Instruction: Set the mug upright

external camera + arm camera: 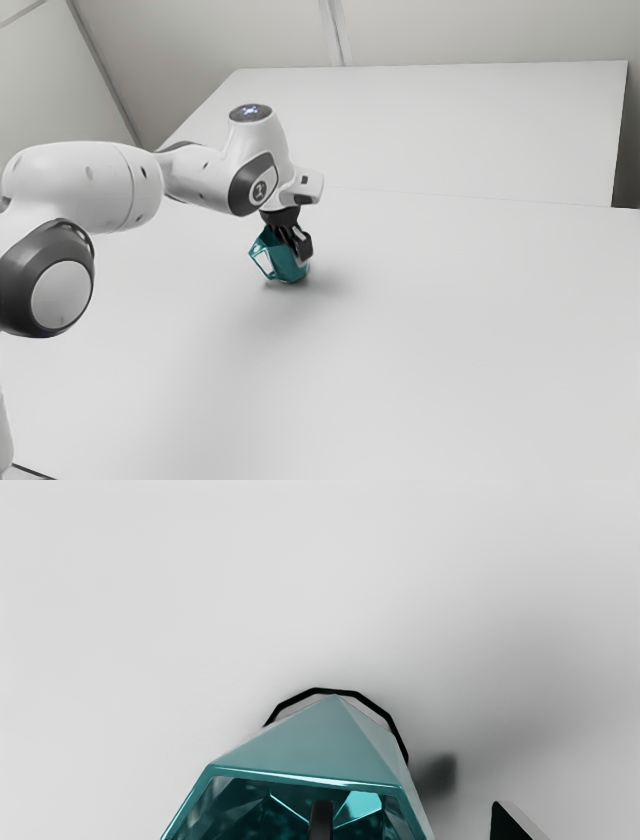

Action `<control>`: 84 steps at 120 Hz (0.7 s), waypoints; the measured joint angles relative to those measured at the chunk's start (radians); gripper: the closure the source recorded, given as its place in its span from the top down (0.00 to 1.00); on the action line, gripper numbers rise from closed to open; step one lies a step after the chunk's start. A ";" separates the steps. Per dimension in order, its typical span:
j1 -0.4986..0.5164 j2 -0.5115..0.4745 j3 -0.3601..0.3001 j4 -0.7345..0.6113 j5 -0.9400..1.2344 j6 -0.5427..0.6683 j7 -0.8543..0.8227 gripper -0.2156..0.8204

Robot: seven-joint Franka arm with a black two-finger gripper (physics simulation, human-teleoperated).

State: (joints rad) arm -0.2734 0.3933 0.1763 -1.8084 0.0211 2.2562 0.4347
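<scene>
On the table (pixel 430 350) the mug (pixel 284 268) slants lengthwise, mouth toward the exterior view's left, hand (pixel 291 247) wide.

Mug (pixel 305 745): glossy teal, faceted, glass- or glazed-looking, shiny rim. Tabletop (pixel 420 350): smooth, matt white. Pincer (pixel 290 238): black, plastic-looking.

One teal mug (pixel 286 266), one robot arm (pixel 85 185), two fingers (pixel 304 244); number of tables (pixel 420 370) unclear.
</scene>
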 joint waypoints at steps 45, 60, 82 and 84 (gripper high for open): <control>-0.009 -0.215 0.003 -0.001 0.017 -0.068 -0.011 0.74; 0.004 -0.310 0.008 0.002 0.009 -0.144 -0.016 0.76; 0.019 -0.360 0.010 0.084 0.036 -0.306 -0.030 0.78; 0.020 -0.360 0.010 0.093 0.039 -0.321 -0.031 0.78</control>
State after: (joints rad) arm -0.2529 0.0329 0.1858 -1.7150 0.0602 1.9351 0.4041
